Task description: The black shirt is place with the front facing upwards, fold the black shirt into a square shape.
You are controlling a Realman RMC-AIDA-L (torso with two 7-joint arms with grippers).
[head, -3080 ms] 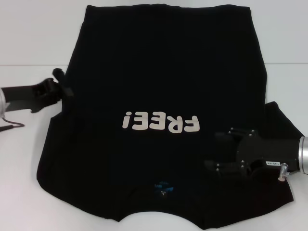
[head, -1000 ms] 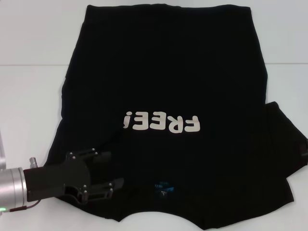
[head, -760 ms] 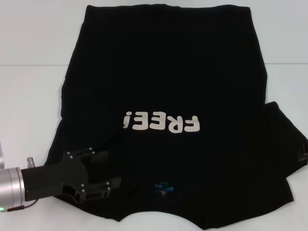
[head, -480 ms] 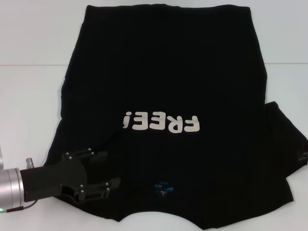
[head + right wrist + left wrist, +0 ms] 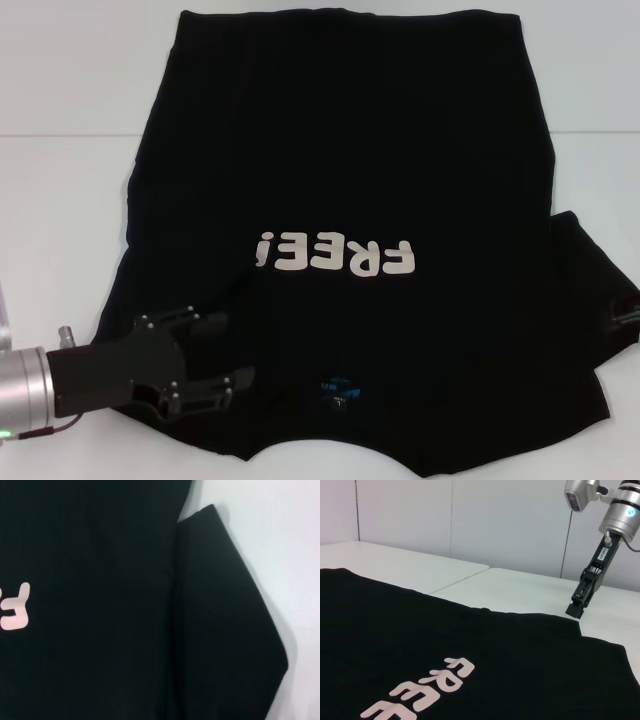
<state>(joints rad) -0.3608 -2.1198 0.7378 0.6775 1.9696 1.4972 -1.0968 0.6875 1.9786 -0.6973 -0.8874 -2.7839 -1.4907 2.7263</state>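
The black shirt [image 5: 340, 150] lies flat on the white table, front up, with the white letters "FREE!" [image 5: 333, 255] in the middle and the small blue neck label [image 5: 338, 390] near the front edge. My left gripper [image 5: 228, 350] is open, low over the shirt's near left shoulder, and a soft crease runs from it toward the letters. The right sleeve [image 5: 585, 290] sticks out to the right and shows in the right wrist view [image 5: 225, 620]. Only a sliver of my right gripper [image 5: 626, 315] shows at the right edge. The left wrist view shows it [image 5: 579, 605] low at the sleeve's edge.
The white table [image 5: 60, 200] has a seam across it at the back left. The shirt's hem reaches the far edge of the head view. Pale wall panels [image 5: 510, 520] stand behind the table in the left wrist view.
Since three seconds ago, my left arm has come from the shirt's left side to its near left shoulder. My right arm has drawn back off the shirt to the right. In the last second the left gripper only shifted slightly.
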